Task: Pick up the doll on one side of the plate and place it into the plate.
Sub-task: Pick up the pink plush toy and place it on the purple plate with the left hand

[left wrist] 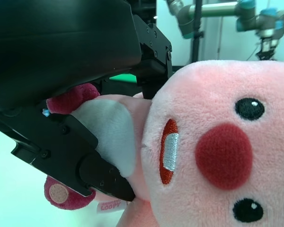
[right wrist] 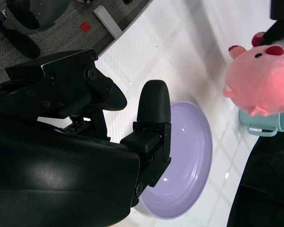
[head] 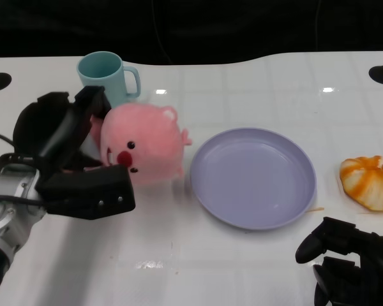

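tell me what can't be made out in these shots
- Pink doll: head view, its left side is hidden behind the left robot hand; left wrist view is too close to show its whole body.
- Teal mug: base hidden by the doll and robot hand.
- Orange plush: cut off by the right edge.
- Right robot hand: cut off at the bottom corner.
- Purple plate: partly covered by that hand in the right wrist view.

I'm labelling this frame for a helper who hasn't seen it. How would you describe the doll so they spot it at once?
Start at the lavender plate in the middle of the white table. Just beside it, on the robot's left, the left hand grips a round pink plush doll, in front of a teal mug. It is the only pink, fuzzy thing, with a red nose and black eyes.
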Motion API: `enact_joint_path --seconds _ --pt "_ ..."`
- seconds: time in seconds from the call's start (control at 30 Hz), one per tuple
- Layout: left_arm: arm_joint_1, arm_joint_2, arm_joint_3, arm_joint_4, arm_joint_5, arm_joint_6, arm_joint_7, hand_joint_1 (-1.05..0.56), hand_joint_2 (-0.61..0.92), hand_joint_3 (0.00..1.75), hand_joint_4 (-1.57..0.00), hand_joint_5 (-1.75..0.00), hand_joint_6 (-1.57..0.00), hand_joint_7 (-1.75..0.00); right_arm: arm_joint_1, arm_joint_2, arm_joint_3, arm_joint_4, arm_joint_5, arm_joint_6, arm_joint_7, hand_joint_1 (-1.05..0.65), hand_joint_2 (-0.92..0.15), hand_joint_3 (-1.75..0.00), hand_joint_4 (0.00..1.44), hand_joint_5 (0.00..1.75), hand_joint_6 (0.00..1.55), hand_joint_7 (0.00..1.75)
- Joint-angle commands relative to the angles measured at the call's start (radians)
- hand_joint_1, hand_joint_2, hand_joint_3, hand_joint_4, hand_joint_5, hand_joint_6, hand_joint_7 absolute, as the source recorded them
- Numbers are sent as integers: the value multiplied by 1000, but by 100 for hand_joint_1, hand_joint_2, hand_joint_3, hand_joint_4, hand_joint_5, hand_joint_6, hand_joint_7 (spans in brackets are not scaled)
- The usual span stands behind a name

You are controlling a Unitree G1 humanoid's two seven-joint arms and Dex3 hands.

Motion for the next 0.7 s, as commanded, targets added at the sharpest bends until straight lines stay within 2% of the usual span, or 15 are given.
enact_joint_path --seconds 0.03,0.1,0.2,0.33,0.7 --pt "6 -10 32 -76 -19 6 -37 -15 56 89 -88 -175 -69 -175 -2 -9 -13 2 7 2 0 -4 -77 -98 60 175 49 147" --pt "-6 -29 33 -105 -14 31 -68 -16 49 109 -90 -175 -71 -175 -2 -9 -12 3 5 3 -1 -4 -76 -98 61 175 49 147" --pt "-27 -64 29 -143 1 79 -112 -18 52 106 -88 -175 -68 -175 -1 -10 -7 -2 0 4 -2 -4 -76 -98 61 175 49 147" --pt "-60 -112 22 -144 7 79 -132 -18 50 106 -91 -175 -71 -175 0 -8 -6 -5 2 5 -3 -4 -76 -98 61 175 49 147" --pt "-203 -254 -21 57 7 44 -140 -20 51 104 -93 -175 -73 -175 3 -10 0 -9 -3 3 -2 -4 -75 -101 62 175 50 148"
